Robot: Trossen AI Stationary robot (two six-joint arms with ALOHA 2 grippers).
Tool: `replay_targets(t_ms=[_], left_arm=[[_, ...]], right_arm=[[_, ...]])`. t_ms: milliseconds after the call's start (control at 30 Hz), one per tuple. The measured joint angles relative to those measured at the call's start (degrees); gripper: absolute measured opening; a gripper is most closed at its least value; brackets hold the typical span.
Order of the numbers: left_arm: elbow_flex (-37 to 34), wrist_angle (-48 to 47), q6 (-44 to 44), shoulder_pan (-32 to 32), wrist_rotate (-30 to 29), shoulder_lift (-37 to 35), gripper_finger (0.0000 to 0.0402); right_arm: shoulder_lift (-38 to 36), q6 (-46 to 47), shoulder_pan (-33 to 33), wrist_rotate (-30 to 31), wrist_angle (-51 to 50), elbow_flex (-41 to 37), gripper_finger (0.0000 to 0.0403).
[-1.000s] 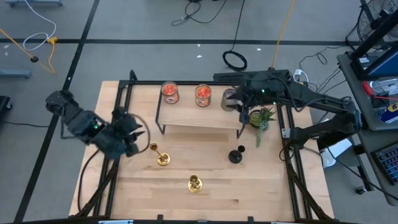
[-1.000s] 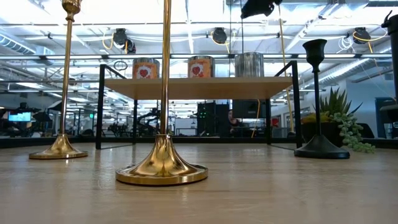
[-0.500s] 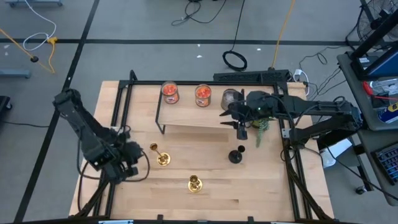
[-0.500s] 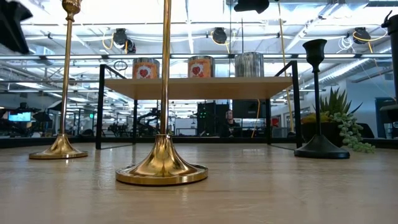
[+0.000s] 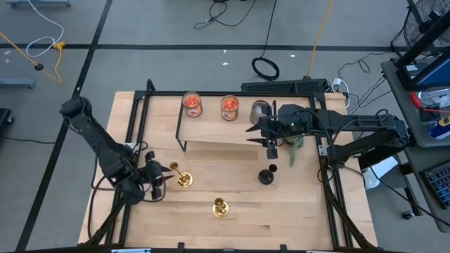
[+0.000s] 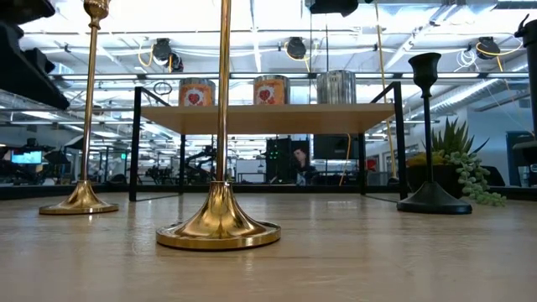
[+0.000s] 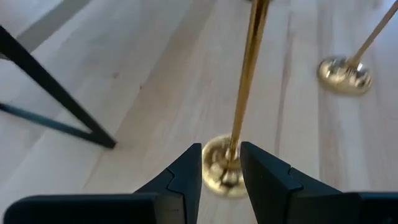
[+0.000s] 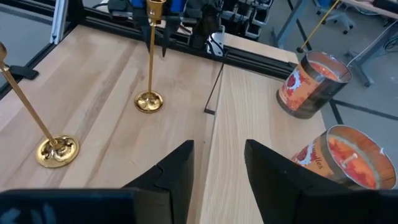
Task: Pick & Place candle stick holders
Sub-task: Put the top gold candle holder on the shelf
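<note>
Two gold candle stick holders stand on their round bases on the wooden table: one at the left [image 5: 181, 177], one nearer the front edge [image 5: 220, 207]. A black holder [image 5: 266, 176] stands right of centre. My left gripper [image 5: 157, 181] is open, low over the table, just left of the left gold holder; in the left wrist view its fingertips [image 7: 221, 167] stand either side of the base [image 7: 219, 177] and lower stem [image 7: 239, 118], apart from them as far as I can see. My right gripper [image 5: 271, 145] is open and empty, above the shelf's front right corner, beyond the black holder.
A black-framed wooden shelf [image 5: 225, 133] stands at the back with two orange jar candles [image 5: 191, 104] [image 5: 229, 107] and a grey one [image 5: 260, 111]. A small green plant [image 5: 295, 135] stands right of it. A black rail frame [image 5: 133, 126] borders the table.
My left gripper has gone toward the table's near edge and down, then a little to the right, up to the left gold holder. My right gripper has moved a little toward the near edge. The holders have stayed in place.
</note>
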Motion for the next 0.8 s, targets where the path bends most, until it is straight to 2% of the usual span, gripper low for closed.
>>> replay_targets(t_ms=[200, 300, 433, 600, 800], left_arm=[[-8.57, 21.77, 8.55, 1.97, 0.42, -1.38, 0.0118], [-11.6, 29.23, 12.57, 3.62, 0.27, -1.36, 0.0118], [-12.44, 29.45, 11.83, 6.32, -0.51, -1.58, 0.0118], [-12.44, 32.92, 13.45, 8.78, 3.15, -1.58, 0.0118], [-12.44, 35.14, 14.37, 10.47, 3.86, -1.56, 0.0118]], right_arm=[[0.4, -1.11, -0.02, 0.0, 0.47, 0.02, 0.0141], [0.48, -1.17, -0.02, 0.0, 0.29, 0.0, 0.0141], [0.44, -1.37, -0.02, 0.0, 0.31, 0.02, 0.0141], [0.44, -1.37, -0.02, 0.0, 0.32, 0.02, 0.0141], [0.44, -1.37, -0.04, 0.0, 0.29, 0.02, 0.0141]])
